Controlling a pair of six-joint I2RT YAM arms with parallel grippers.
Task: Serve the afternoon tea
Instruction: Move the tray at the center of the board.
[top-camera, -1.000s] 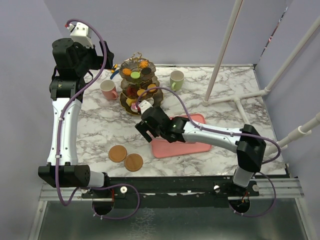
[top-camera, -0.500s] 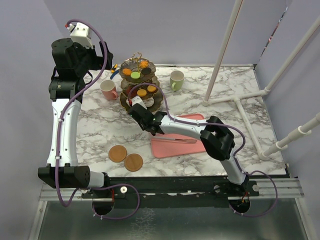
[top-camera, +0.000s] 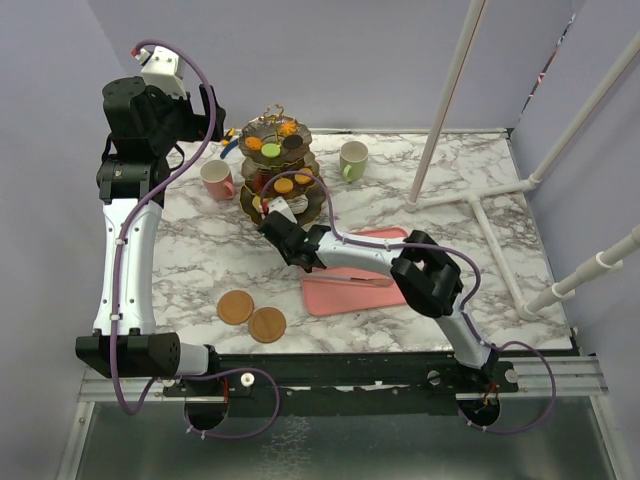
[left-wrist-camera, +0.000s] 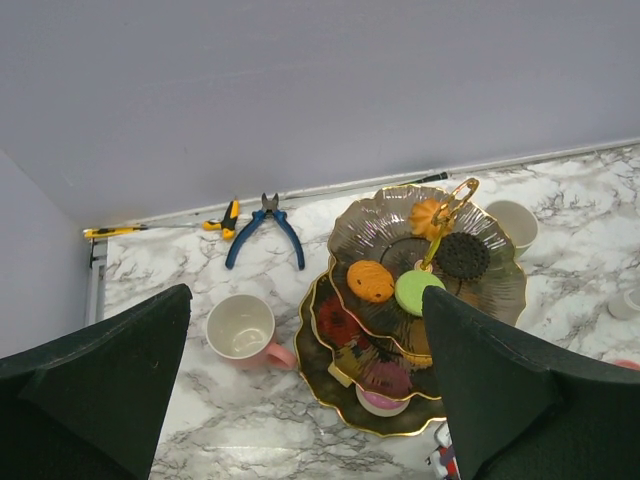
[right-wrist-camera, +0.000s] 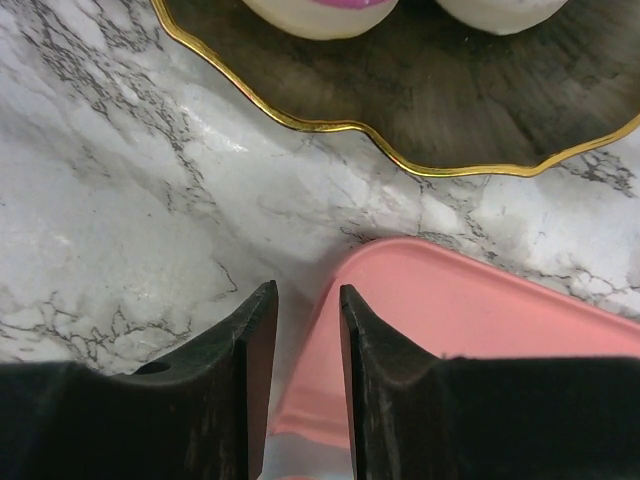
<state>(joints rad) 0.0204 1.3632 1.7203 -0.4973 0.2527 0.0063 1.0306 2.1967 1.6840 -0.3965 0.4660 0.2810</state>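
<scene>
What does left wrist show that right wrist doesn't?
Left wrist only: pink mug, pale-green mug, blue-handled pliers, and the upper tiers of the three-tier stand with pastries. Right wrist only: pink tray corner, with the right gripper above it, fingers narrowly apart. Both: the stand's gold-rimmed bottom tier and the marble table.

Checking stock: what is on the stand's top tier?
An orange cookie, green macaron, dark cookie and orange pastry; the top tier hides much of the tiers below.
</scene>
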